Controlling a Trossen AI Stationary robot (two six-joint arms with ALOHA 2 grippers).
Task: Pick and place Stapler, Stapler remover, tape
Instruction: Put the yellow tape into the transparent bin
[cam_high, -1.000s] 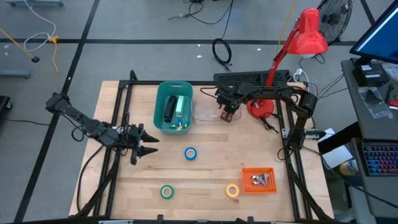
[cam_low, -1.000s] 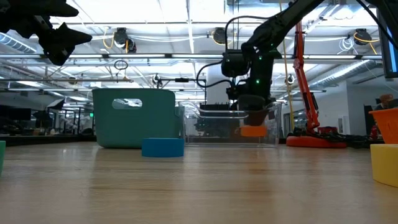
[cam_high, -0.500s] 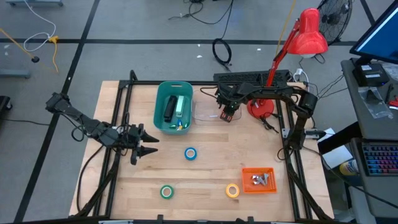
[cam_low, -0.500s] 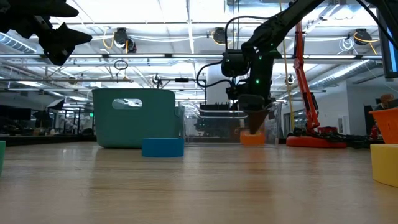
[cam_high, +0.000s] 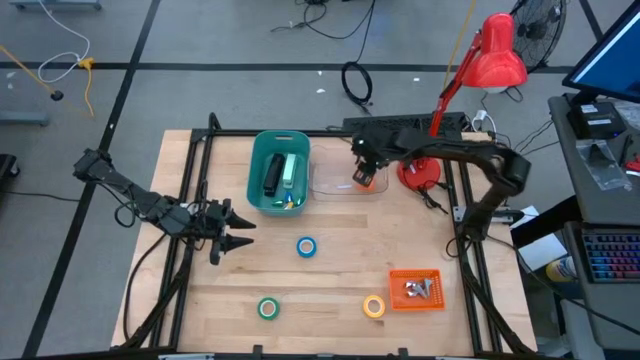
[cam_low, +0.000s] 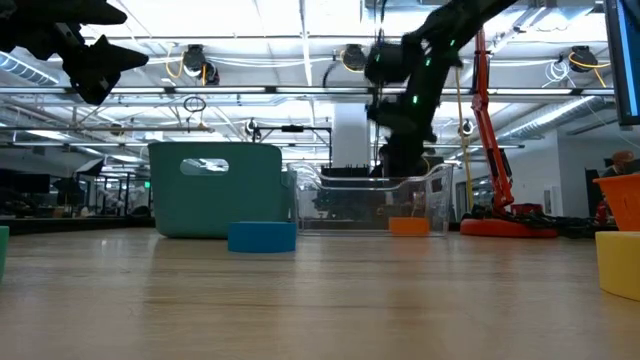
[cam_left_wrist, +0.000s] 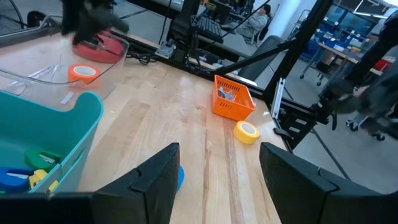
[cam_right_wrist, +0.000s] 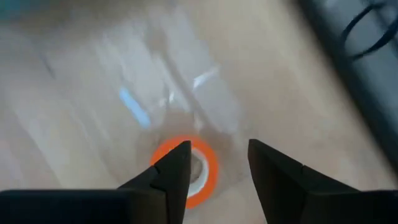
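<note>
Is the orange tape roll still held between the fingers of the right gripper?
No, the orange tape roll lies on the floor of the clear bin, and the right gripper is above it, open.

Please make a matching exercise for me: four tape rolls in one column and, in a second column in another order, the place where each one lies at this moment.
Column 1:
1. orange-red tape roll
2. blue tape roll
3. green tape roll
4. yellow tape roll

Column 2:
A. on the wood, just left of the orange basket
B. inside the clear tray, under the right gripper
C. on the wood near the front edge, left of centre
D. mid-table, in front of the teal bin

Pairs: 1-B, 2-D, 3-C, 4-A
</note>
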